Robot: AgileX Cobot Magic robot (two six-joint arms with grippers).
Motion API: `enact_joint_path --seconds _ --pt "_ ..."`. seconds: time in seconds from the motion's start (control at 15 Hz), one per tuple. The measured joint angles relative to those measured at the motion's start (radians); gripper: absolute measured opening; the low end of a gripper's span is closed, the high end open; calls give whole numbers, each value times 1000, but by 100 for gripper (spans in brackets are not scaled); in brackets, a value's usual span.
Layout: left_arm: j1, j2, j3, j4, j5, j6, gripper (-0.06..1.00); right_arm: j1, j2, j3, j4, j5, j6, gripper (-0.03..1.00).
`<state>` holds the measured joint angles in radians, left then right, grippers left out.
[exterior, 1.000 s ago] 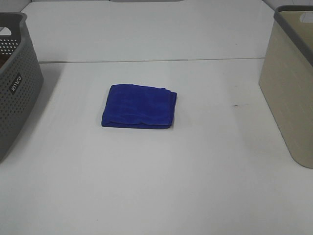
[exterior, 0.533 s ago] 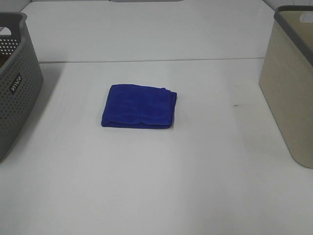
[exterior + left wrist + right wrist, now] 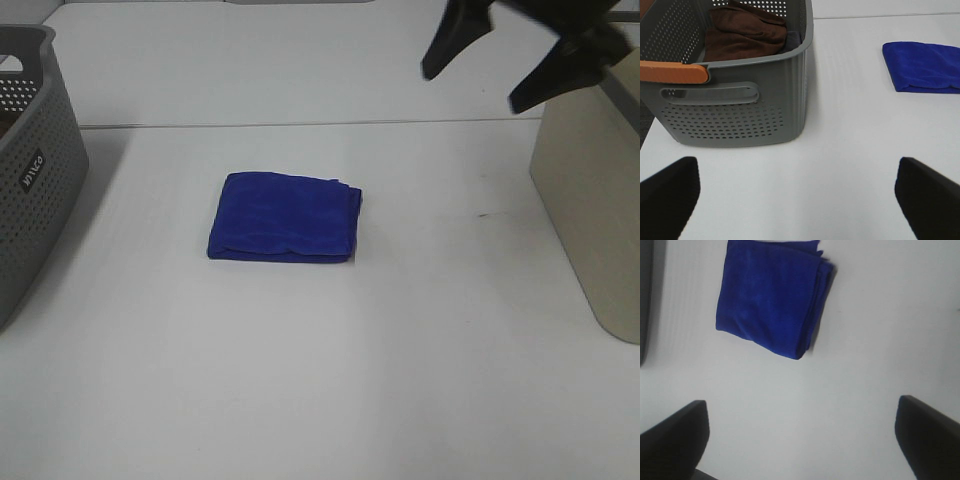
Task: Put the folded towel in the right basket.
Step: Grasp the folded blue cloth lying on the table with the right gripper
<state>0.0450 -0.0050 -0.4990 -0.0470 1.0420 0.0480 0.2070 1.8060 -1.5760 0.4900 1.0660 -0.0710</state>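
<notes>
The folded blue towel [image 3: 285, 216] lies flat on the white table [image 3: 330, 370], near the middle. It also shows in the left wrist view [image 3: 922, 66] and the right wrist view [image 3: 771, 296]. The beige right basket [image 3: 590, 190] stands at the right edge. My right gripper [image 3: 472, 88] is open and empty, high at the top right, above and to the right of the towel; in its wrist view [image 3: 800, 440] the towel lies below it. My left gripper [image 3: 800, 200] is open and empty, and it does not show in the high view.
A grey perforated basket [image 3: 30, 170] stands at the left edge; in the left wrist view [image 3: 735, 100] it holds a brown cloth [image 3: 745, 32] and has an orange handle [image 3: 672, 72]. A seam [image 3: 300, 124] crosses the table behind the towel.
My right gripper has come into the high view at the top right, where no arm showed before. The towel and both baskets have not moved.
</notes>
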Motion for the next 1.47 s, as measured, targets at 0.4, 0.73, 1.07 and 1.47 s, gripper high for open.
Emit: enact_joint_path --seconds 0.4,0.73,1.07,1.47 --pt "0 0 0 0 0 0 99 16 402 -147 127 -57 -17 95" --pt "0 0 0 0 0 0 99 30 520 -148 297 -165 -77 95" --pt "0 0 0 0 0 0 99 76 565 -148 298 -303 -67 93" --pt "0 0 0 0 0 0 99 136 605 -165 351 -316 -22 88"
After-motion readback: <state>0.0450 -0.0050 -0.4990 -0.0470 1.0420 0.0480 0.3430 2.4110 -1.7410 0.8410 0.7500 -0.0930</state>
